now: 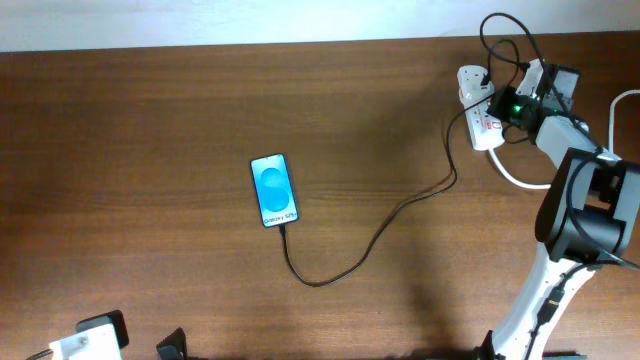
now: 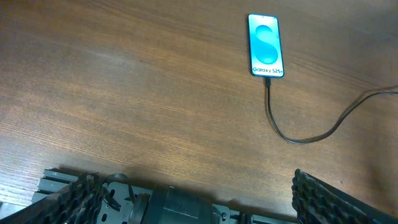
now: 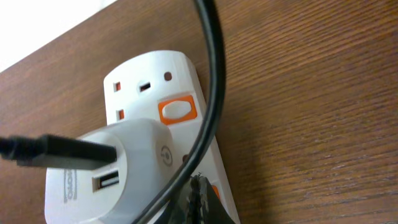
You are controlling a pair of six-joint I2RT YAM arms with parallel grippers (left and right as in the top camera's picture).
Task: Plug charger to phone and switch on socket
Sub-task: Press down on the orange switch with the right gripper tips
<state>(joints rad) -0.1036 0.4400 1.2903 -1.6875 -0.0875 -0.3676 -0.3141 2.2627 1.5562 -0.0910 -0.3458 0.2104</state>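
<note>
The phone (image 1: 272,190) lies flat at mid-table, its blue screen lit. In the left wrist view the phone (image 2: 266,45) has the charger cable (image 2: 271,112) plugged into its lower end. That black charger (image 1: 385,228) loops right and up to the white socket (image 1: 472,85) at the back right. My right gripper (image 3: 198,194) is shut, its tips pressed together on the socket (image 3: 146,78) beside an orange switch (image 3: 215,190) and the charger cable (image 3: 214,93). My left gripper (image 2: 194,186) is open and holds nothing, well short of the phone.
A white adapter (image 3: 106,171) sits in the socket with a black plug in it. A second orange switch (image 3: 177,111) lies further along the strip. The thick white cord (image 1: 518,177) curves off under the right arm's forearm.
</note>
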